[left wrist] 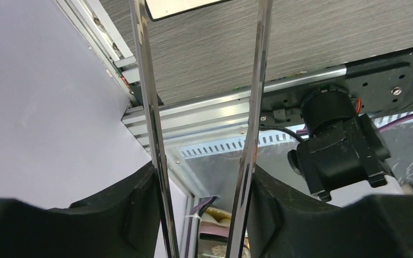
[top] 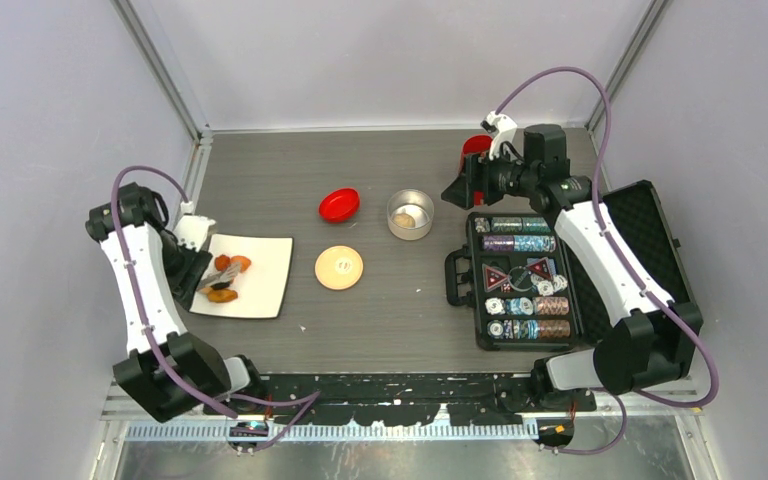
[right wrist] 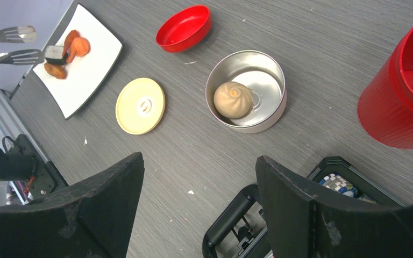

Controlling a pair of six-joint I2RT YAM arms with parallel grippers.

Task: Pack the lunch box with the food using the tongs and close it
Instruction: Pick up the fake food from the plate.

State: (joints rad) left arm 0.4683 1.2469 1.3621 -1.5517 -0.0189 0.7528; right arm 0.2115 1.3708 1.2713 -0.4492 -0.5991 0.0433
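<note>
The lunch box (top: 425, 226), a round steel tin (right wrist: 258, 126), stands open mid-table with one pale dumpling (right wrist: 232, 99) inside. Its tan lid (top: 339, 268) (right wrist: 140, 105) lies flat to its left. Orange-brown food pieces (top: 226, 278) (right wrist: 75, 45) and a dark-and-white piece (right wrist: 55, 54) lie on a white plate (top: 265, 290). My left gripper (left wrist: 203, 172) is half open on the tongs (left wrist: 255, 107), one arm against each finger. The tong tips (right wrist: 16, 55) stand apart at the plate's food. My right gripper (right wrist: 199, 158) hangs open and empty, right of the tin.
A red bowl (top: 340, 204) (right wrist: 184, 28) sits behind the lid. A red cup (top: 476, 146) (right wrist: 403, 86) stands at the back right. An open black case of poker chips (top: 520, 280) (right wrist: 279, 215) lies under the right arm.
</note>
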